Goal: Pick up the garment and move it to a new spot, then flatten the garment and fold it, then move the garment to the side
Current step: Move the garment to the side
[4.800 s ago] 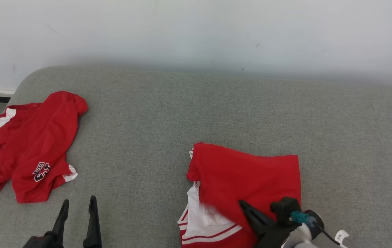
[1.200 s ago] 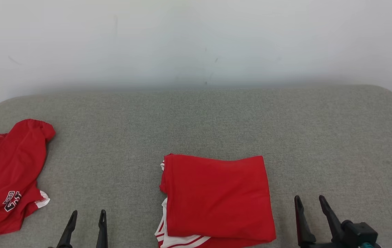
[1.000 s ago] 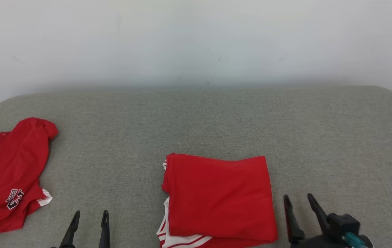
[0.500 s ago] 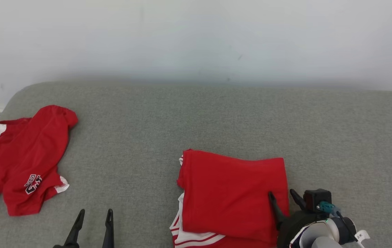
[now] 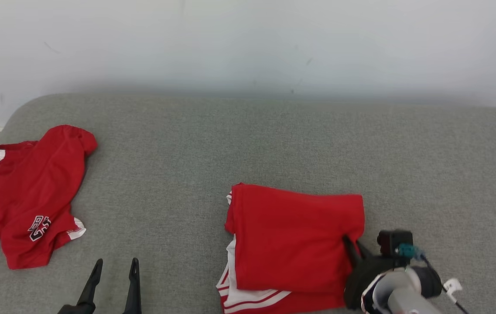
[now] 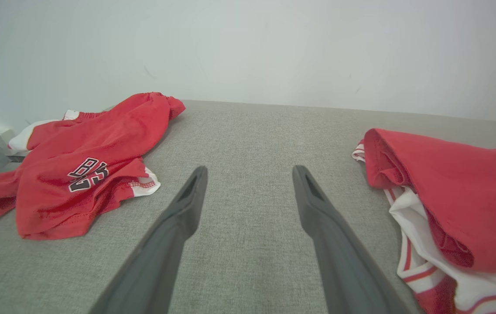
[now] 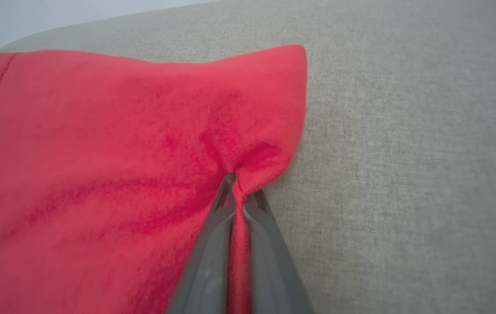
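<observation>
Grey woven cushion (image 5: 274,144) in the head view carries two red jerseys: the folded garment (image 5: 295,240) centre-right, a crumpled jersey (image 5: 29,196) far left. Left wrist view: the left gripper (image 6: 250,172) stands wide above bare weave. Right wrist view: the right gripper (image 7: 241,189) pinches the garment's puckered edge.

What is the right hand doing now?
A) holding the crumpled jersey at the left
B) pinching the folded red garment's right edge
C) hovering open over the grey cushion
B: the right hand is shut on a pinch of the folded red garment at its right edge.
</observation>
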Controlling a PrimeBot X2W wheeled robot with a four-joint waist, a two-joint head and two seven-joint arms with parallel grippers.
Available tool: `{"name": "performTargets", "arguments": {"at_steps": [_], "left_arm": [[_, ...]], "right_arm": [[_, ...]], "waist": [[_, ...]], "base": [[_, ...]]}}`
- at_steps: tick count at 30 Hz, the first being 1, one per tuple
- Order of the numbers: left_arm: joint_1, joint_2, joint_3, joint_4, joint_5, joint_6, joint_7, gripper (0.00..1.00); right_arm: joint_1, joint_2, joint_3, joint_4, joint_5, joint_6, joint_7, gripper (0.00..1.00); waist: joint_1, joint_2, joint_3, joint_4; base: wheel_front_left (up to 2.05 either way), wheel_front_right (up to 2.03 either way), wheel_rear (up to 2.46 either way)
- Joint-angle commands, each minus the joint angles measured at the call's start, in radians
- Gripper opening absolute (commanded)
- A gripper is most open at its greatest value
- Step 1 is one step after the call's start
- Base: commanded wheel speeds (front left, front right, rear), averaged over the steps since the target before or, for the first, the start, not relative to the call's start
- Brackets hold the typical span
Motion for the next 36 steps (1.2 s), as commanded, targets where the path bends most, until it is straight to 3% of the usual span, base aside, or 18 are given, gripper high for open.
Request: {"name": "performTargets", "arguments": {"at_steps": [1, 8, 18, 27, 36], "left_arm": [[-0.015, -0.002, 0.001, -0.003, -0.005, 0.002, -0.002, 1.00], [-0.058, -0.002, -0.023, -0.024, -0.023, 0.002, -0.002, 1.00], [-0.167, 0.018, -0.062, -0.091, -0.037, 0.002, -0.002, 1.00], [-0.240, 0.052, -0.091, -0.170, -0.042, 0.002, -0.002, 1.00], [-0.275, 0.072, -0.097, -0.220, -0.043, 0.002, -0.002, 1.00]], "right_arm": [[-0.033, -0.021, 0.008, -0.001, 0.013, -0.002, -0.010, 0.00], [-0.185, -0.112, 0.026, 0.005, 0.047, -0.002, -0.002, 0.00], [-0.433, -0.316, 0.051, 0.048, 0.003, -0.002, 0.032, 0.00], [-0.590, -0.489, 0.119, 0.039, -0.054, -0.002, 0.084, 0.00], [-0.658, -0.618, 0.164, -0.005, -0.059, -0.002, 0.145, 0.00]], "waist": [[-0.0001, 0.0000, 0.011, -0.008], [-0.0001, 0.0000, 0.081, -0.015], [-0.0001, 0.0000, 0.263, 0.000], [-0.0001, 0.0000, 0.380, -0.051], [-0.0001, 0.0000, 0.440, -0.090]], "base": [[0.00, 0.00, 0.00], [0.00, 0.00, 0.00], [0.00, 0.00, 0.00], [0.00, 0.00, 0.00], [0.00, 0.00, 0.00]]}}
